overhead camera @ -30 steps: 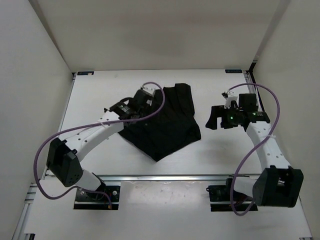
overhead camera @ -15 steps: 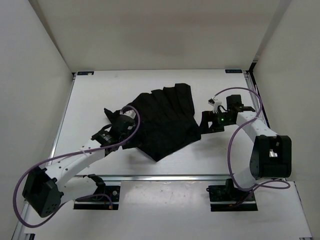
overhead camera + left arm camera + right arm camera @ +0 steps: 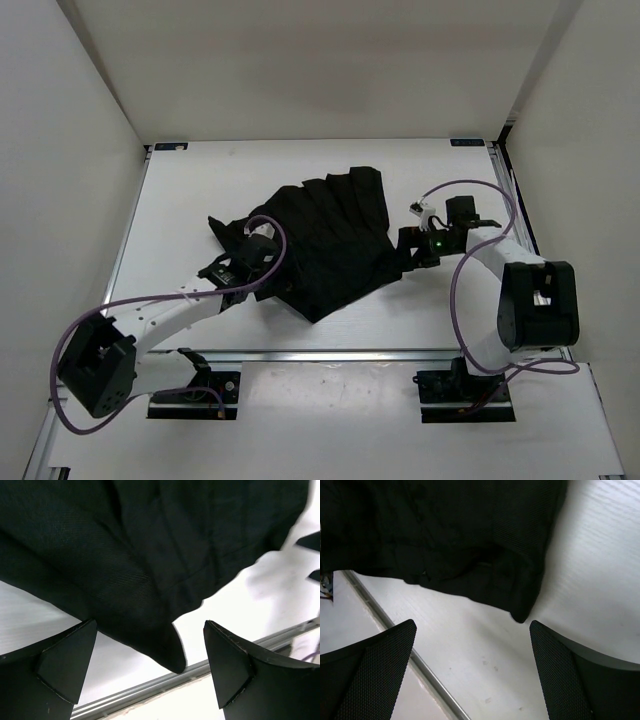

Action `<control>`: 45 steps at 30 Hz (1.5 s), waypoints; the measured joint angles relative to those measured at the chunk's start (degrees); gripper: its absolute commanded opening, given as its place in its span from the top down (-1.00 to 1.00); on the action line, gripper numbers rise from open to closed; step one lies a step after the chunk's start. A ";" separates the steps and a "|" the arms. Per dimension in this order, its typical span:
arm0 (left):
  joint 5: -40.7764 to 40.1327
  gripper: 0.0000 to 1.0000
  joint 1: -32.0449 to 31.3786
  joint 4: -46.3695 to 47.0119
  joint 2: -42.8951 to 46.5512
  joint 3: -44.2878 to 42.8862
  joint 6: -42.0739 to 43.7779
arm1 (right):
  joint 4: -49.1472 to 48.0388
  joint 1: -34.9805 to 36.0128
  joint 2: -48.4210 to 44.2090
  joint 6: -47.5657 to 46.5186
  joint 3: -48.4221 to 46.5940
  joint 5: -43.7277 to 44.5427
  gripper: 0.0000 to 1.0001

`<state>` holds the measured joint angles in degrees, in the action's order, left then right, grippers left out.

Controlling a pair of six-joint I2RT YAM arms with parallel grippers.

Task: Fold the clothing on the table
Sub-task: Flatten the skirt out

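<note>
Left gripper (image 3: 149, 635) and right gripper (image 3: 472, 627) gape wide, empty; we judge the floppy black fabric garment (image 3: 330, 240) at frame centre light and limp, best pinched at its corners.

Table (image 3: 190, 190): white, flat, rectangular; aluminium rail (image 3: 330, 354) along the near edge, further rails down both sides. Lying directly on it: one item, black clothing (image 3: 335, 235), soft, spread loosely and rumpled around the middle, one corner pointing toward the near rail, stopping short of it
</note>
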<state>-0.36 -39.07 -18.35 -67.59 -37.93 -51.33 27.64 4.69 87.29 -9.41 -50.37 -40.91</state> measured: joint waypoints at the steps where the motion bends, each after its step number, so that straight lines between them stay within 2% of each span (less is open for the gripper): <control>1: 0.17 -0.98 -0.09 -0.02 -0.87 0.22 -0.09 | -0.90 -0.20 0.79 0.13 0.00 0.00 -0.99; 9: 1.05 -0.96 0.76 1.60 -4.79 0.85 0.20 | -2.49 -2.05 8.98 -0.22 -3.48 0.55 -1.00; 11: 1.31 -0.96 0.90 2.49 -6.05 0.85 0.31 | -2.56 -1.92 10.27 -0.42 -4.81 0.72 -0.97; 13: 1.81 -0.90 0.83 2.95 -7.63 0.85 0.42 | -2.58 -1.55 11.56 -0.61 -6.25 0.81 -0.86; 14: 2.05 -0.75 0.70 2.99 -8.24 0.83 0.50 | -2.51 -1.25 12.31 -0.83 -6.97 0.85 -0.83; 15: 2.32 -0.52 0.63 2.93 -8.72 0.83 0.70 | -2.54 -0.92 13.03 -1.03 -7.63 0.87 -0.72; 16: 2.67 -0.41 0.61 2.84 -8.87 0.85 0.83 | -2.58 -0.46 13.75 -1.16 -8.28 0.92 -0.59; 17: 2.95 -0.16 0.66 2.78 -8.83 0.90 0.85 | -2.62 -0.07 14.38 -1.40 -8.81 0.96 -0.53; 18: 3.30 0.02 0.85 2.71 -8.55 1.07 0.87 | -2.71 0.42 14.97 -1.31 -9.29 1.09 -0.40; 19: 3.61 0.07 1.18 2.49 -8.02 1.38 0.96 | -2.99 0.92 15.41 -1.14 -9.64 1.27 -0.12; 20: 3.96 0.19 1.57 2.23 -7.17 2.03 1.05 | -3.32 1.31 15.72 -1.25 -9.81 1.40 0.05; 22: 4.44 0.59 2.82 1.31 -4.85 3.87 1.07 | -4.00 2.10 16.09 -0.92 -9.92 1.86 0.81; 23: 4.50 0.73 3.50 0.70 -3.48 4.90 1.07 | -4.17 2.47 16.20 -0.70 -9.94 2.14 0.99; 24: 4.70 0.99 4.33 0.11 -1.77 6.23 1.18 | -4.24 2.80 16.26 -0.02 -9.94 2.64 0.99; 26: 5.53 1.00 5.99 -0.83 1.73 8.61 1.05 | -4.28 3.08 16.26 1.46 -9.94 3.17 1.00; 30: 8.41 1.00 10.91 -0.37 7.96 11.30 0.72 | -3.02 1.18 16.15 5.18 -9.73 1.62 1.00; 33: 12.66 0.88 16.35 2.01 11.28 11.45 1.01 | 0.26 -1.95 14.64 6.71 -8.72 -1.29 1.00; 34: 14.29 0.62 17.64 2.60 11.78 11.47 1.38 | 2.03 -2.69 13.88 6.78 -8.31 -1.86 0.98; 35: 15.52 0.00 18.29 2.89 11.89 11.61 1.92 | 3.69 -3.17 13.16 6.73 -7.96 -1.97 0.57; 36: 15.98 -0.20 18.38 2.73 11.65 11.76 3.15 | 5.25 -3.39 12.61 6.67 -7.69 -0.98 0.27; 37: 14.84 -0.43 18.36 0.92 11.30 11.91 4.15 | 5.90 -3.80 12.09 5.88 -7.34 3.37 0.13; 38: 13.05 -0.52 18.23 -0.98 10.69 12.31 5.05 | 6.51 -5.01 11.89 4.98 -7.02 7.17 -0.01; 39: 11.17 -0.71 17.62 -3.34 9.66 12.39 5.79 | 7.34 -6.10 11.82 4.76 -6.71 10.67 -0.03; 41: 8.72 -0.97 14.99 -7.28 8.17 12.37 7.19 | 9.68 -8.37 11.41 5.05 -6.08 15.74 -0.06; 45: 5.25 -0.97 14.53 -13.62 10.40 10.16 8.11 | 14.14 -12.31 7.74 4.74 -6.88 19.37 0.02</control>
<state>4.89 -24.53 -31.97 -57.19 -27.77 -43.22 41.78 -7.62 95.02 -4.67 -57.25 -21.54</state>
